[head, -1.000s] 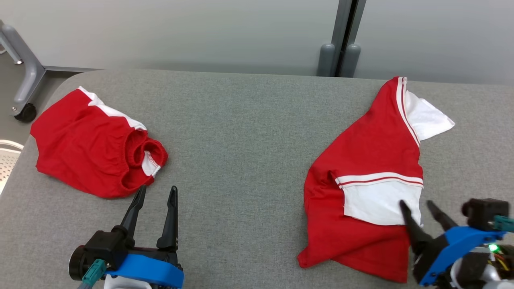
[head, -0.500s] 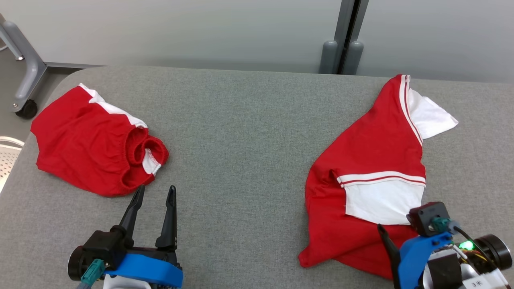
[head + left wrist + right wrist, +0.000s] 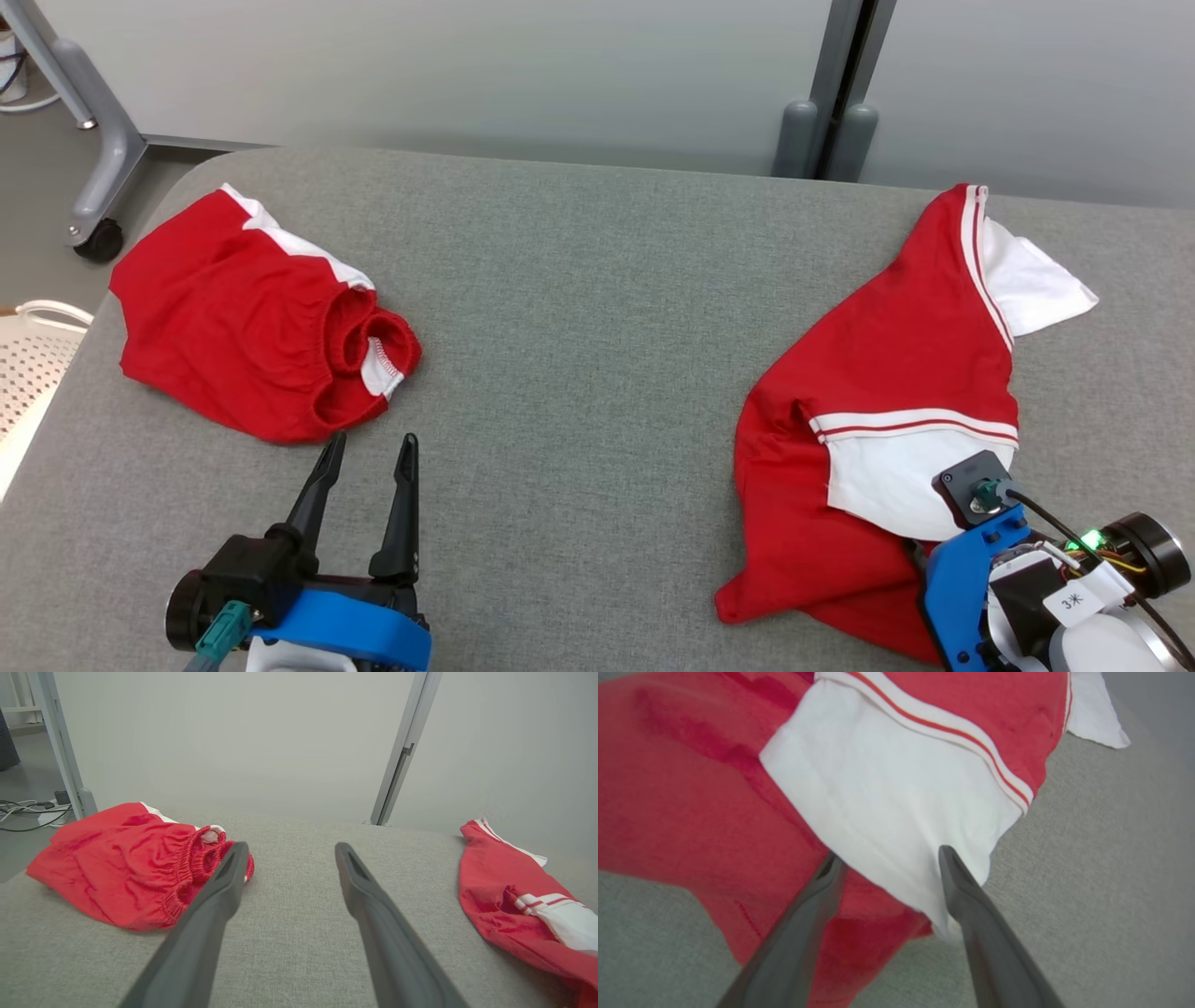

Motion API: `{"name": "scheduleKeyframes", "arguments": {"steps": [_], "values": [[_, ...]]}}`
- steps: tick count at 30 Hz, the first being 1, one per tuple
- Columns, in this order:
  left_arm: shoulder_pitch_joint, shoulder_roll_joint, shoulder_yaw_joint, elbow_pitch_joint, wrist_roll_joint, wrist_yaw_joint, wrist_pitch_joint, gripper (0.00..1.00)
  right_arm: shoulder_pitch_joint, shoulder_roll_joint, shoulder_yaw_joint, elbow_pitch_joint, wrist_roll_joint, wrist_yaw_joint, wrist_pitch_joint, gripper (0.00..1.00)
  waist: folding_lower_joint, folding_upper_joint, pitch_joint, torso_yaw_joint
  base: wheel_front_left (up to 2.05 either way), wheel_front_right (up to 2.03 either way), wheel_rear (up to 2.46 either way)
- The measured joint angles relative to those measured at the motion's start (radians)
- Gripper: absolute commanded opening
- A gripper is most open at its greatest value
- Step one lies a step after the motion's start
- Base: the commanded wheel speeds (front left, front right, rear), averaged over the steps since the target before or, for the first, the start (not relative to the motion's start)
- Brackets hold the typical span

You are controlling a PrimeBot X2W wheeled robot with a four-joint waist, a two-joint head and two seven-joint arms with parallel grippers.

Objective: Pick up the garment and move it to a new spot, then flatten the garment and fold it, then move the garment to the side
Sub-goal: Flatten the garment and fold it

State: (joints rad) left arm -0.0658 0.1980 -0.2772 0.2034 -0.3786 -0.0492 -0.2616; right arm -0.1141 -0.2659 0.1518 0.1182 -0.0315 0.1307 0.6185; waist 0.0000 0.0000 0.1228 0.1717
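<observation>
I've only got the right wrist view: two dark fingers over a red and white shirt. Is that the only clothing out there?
Observer: No. A pair of red shorts lies at the left end of the table, well apart from the shirt.
Operator: And the other arm?
Observer: The left gripper is open and empty, its fingertips close to the near edge of the shorts.
Operator: How far back does my shirt reach?
Observer: Its far tip lies close to the table's far edge, near a grey post.
</observation>
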Motion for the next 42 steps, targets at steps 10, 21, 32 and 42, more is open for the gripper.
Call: {"name": "scheduleKeyframes", "arguments": {"steps": [10, 21, 32, 42], "values": [[0.002, 0.001, 0.000, -0.003, -0.001, 0.000, 0.000, 1.00, -0.059, -0.008, -0.013, 0.083, -0.006, 0.000, -0.060, 1.00, 0.0000, 0.0000, 0.013, 0.013, 0.00, 0.00, 0.00], [-0.003, 0.002, 0.004, -0.007, -0.002, 0.006, 0.000, 1.00, -0.143, 0.029, -0.061, 0.134, -0.021, 0.000, -0.227, 0.00, 0.0000, 0.0000, 0.026, 0.017, 0.00, 0.00, 0.00], [-0.016, 0.001, 0.006, -0.018, -0.004, 0.008, 0.000, 1.00, -0.441, 0.044, 0.005, 0.196, -0.028, 0.000, -0.418, 0.00, 0.0001, 0.0001, 0.041, 0.008, 0.00, 0.00, 0.00], [-0.025, -0.013, 0.005, -0.015, 0.003, 0.003, -0.001, 1.00, -0.832, 0.080, 0.012, 0.382, -0.021, 0.000, -0.614, 0.00, 0.0001, 0.0001, 0.069, 0.036, 0.00, 0.00, 0.00]]}}
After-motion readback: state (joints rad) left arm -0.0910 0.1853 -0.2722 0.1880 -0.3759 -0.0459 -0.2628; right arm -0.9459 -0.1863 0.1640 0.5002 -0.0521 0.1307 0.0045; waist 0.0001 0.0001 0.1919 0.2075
